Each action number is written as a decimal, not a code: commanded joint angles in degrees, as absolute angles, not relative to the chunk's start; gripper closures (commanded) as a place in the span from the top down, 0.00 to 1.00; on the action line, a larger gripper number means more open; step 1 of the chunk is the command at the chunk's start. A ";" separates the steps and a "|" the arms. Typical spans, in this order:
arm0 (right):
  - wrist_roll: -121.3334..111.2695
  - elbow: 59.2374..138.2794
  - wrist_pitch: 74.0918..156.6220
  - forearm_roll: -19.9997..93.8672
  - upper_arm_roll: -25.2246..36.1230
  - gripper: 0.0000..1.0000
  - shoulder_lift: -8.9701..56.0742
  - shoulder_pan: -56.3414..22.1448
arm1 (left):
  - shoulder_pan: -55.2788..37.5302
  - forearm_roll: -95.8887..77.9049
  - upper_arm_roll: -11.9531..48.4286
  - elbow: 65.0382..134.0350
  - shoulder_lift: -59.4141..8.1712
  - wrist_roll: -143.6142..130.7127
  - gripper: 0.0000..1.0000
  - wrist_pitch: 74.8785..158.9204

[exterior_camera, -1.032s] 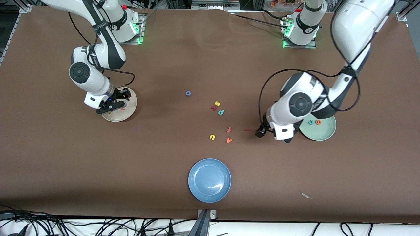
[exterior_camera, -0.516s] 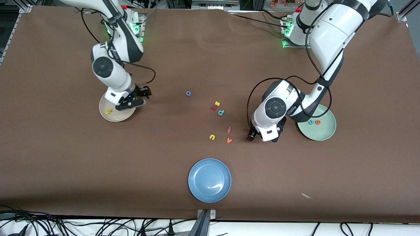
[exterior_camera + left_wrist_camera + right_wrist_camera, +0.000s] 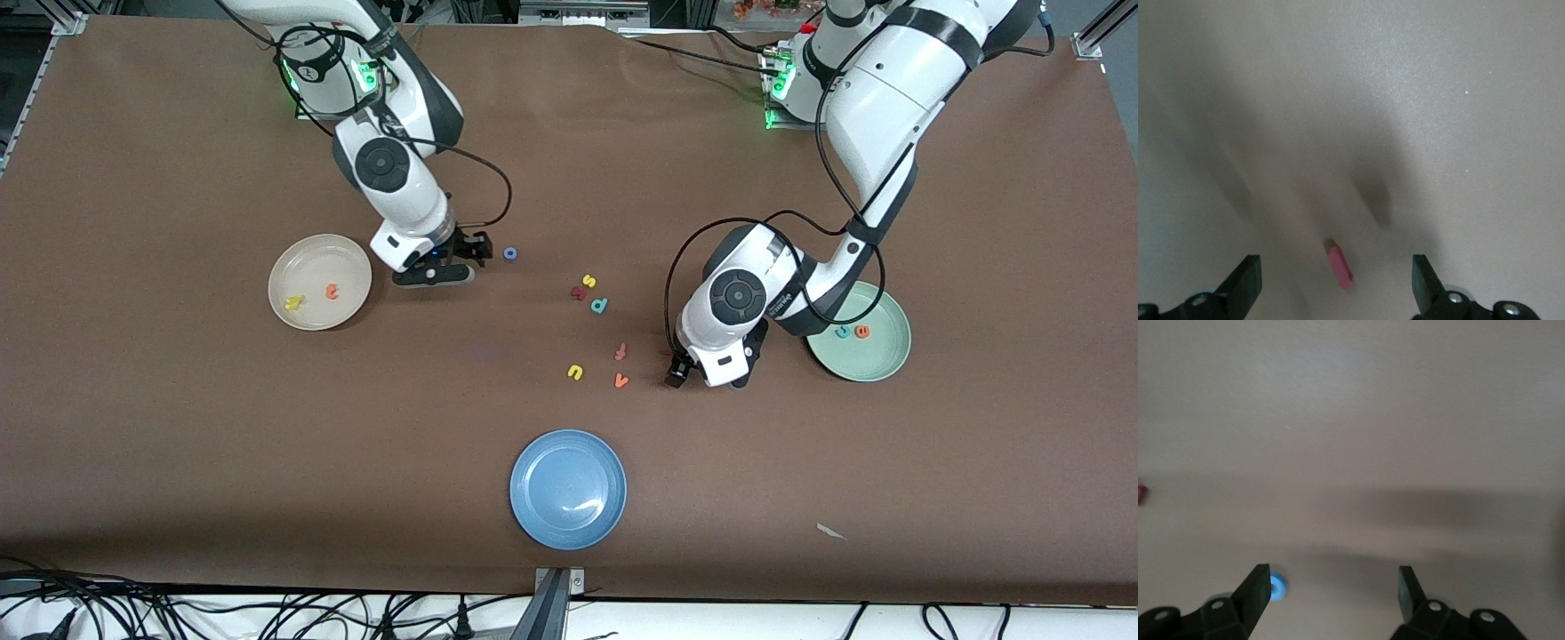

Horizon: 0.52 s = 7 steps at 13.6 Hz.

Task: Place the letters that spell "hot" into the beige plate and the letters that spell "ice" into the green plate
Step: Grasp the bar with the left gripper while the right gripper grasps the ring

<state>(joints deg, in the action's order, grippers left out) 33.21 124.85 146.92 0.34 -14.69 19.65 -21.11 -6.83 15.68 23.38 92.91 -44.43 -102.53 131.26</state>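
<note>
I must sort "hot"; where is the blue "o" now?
In the front view, the blue "o" lies on the table beside the open right gripper.

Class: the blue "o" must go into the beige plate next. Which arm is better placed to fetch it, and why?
Right. The right gripper hangs with open fingers beside the "o", near the beige plate. The left gripper is busy over the red "i", toward the green plate.

i counted three plates: one beige plate (image 3: pixel 307 258), one green plate (image 3: pixel 880 356), one blue plate (image 3: pixel 551 516). foam letters (image 3: pixel 575 372) came to twelve: two lay in the beige, two in the green, eight loose on the table (image 3: pixel 178 427).
</note>
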 commanded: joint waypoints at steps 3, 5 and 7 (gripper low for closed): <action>38.75 122.70 151.17 0.62 -14.41 0.86 24.52 -25.84 | -9.05 16.52 22.59 89.39 -47.90 -104.15 0.99 131.13; 40.24 122.96 151.35 0.62 -14.33 0.86 24.87 -28.11 | -9.75 17.49 21.71 89.12 -48.51 -104.24 0.89 131.13; 41.04 123.31 151.35 0.44 -14.24 0.86 25.31 -29.00 | -10.11 17.40 21.62 89.03 -48.60 -104.24 0.65 131.13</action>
